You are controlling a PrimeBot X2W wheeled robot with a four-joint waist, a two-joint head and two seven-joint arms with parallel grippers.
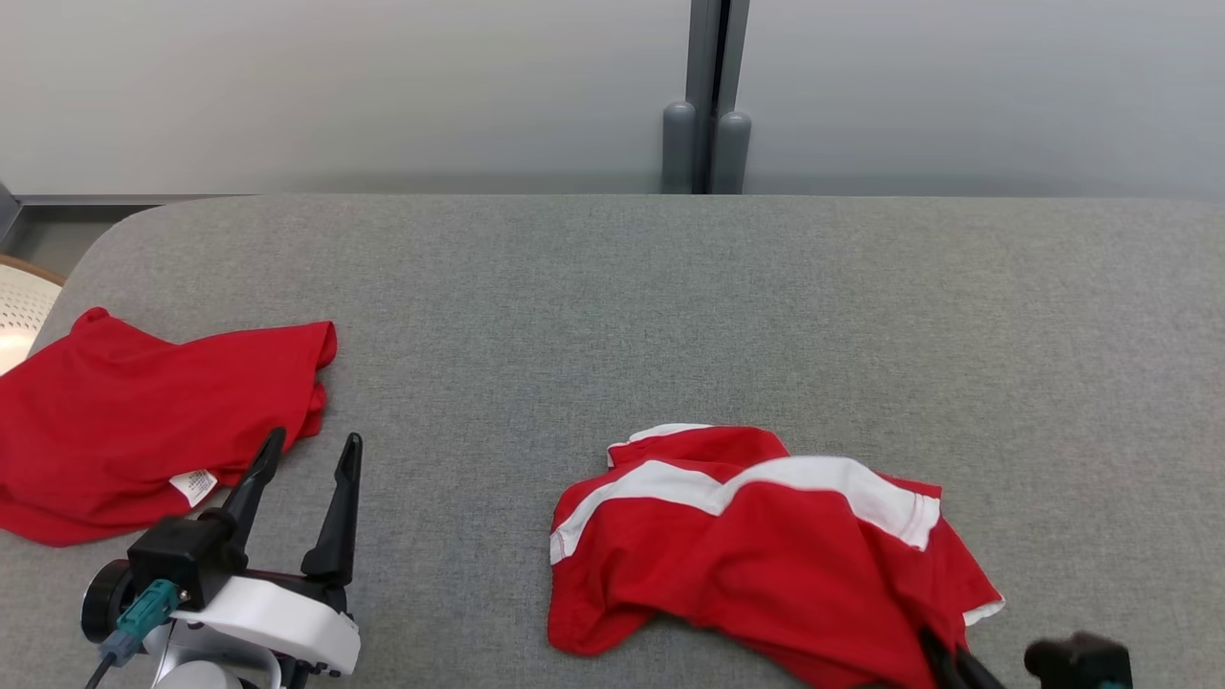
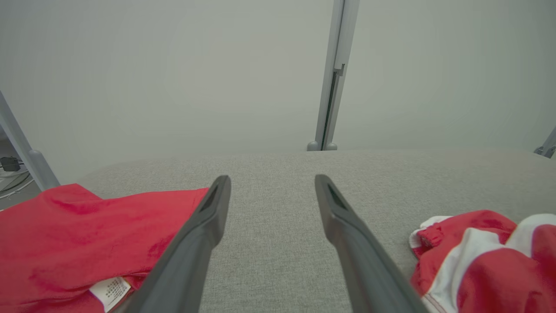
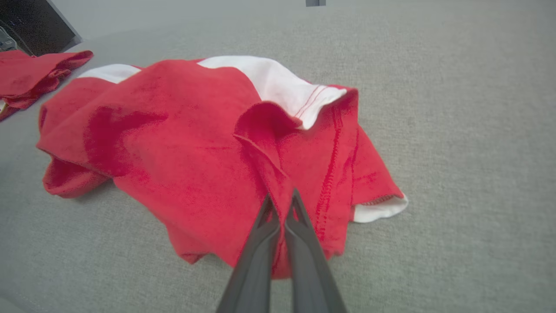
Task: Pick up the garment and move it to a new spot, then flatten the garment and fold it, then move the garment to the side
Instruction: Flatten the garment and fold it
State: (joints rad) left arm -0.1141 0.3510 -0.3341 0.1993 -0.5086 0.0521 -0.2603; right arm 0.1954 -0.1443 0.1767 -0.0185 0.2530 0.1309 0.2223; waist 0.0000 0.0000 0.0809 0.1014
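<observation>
One crumpled red-and-white garment (image 1: 756,545) lies heaped on the near part of the grey table (image 1: 612,316), somewhat right of centre. Its white bands twist across the top and a white-edged hem pokes out at the right. It is bunched rather than spread, so I judge that the first step, the pick-up, is in hand, with flattening and folding not yet begun. The right gripper (image 3: 281,198) has its jaws pinched together on a raised ridge of red cloth at the heap's near right edge. A ridge gives the thin fingers something to bite, where flat cloth would slip from under them. The pinch looks narrow, so the fabric may slide out when lifted. Well apart to the left, the left gripper (image 1: 314,440) hovers low over the table, jaws spread wide with nothing between them, probably ready for a second corner. Just beside its fingers lies a plain red garment (image 1: 144,431), loosely folded at the table's left edge with a white label (image 1: 194,485) showing, seemingly parked clear of the working area.
</observation>
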